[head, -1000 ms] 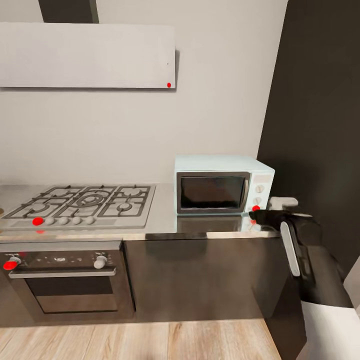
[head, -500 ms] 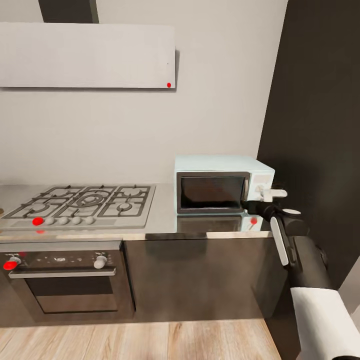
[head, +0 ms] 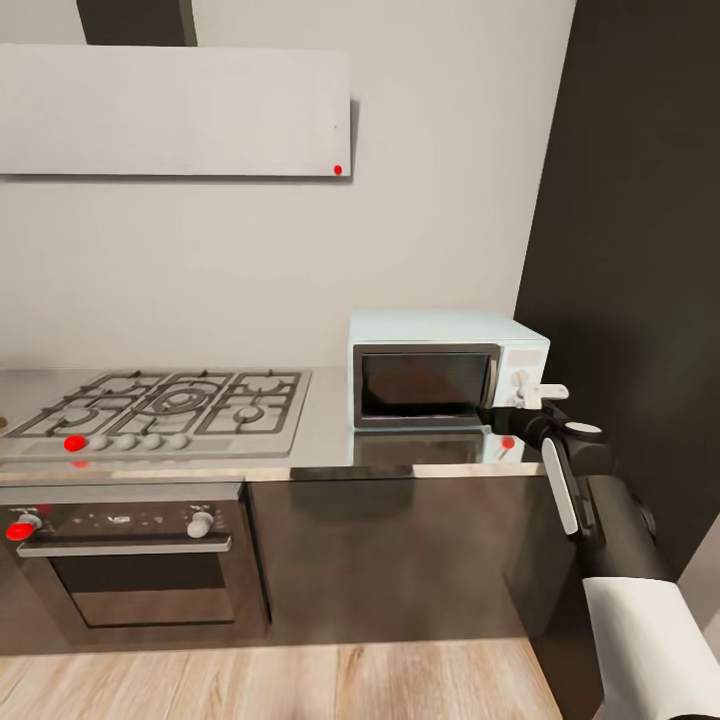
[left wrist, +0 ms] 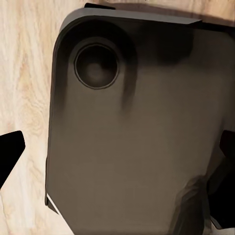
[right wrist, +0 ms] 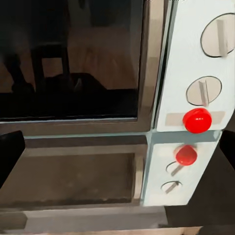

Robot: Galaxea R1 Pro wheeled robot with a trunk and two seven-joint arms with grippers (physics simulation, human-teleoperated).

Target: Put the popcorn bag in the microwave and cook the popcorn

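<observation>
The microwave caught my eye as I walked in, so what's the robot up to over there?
The robot's right end effector is held up at the front of the pale-blue microwave, at the side panel with two dials and a red dot. The door is shut. The microwave stands on the glossy countertop beside a gas hob. Whether the end effector touches the panel is unclear.

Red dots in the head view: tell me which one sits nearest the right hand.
The red dot mirrored in the countertop below the microwave, beside the right hand; the hob, oven and hood dots lie far left.
</observation>
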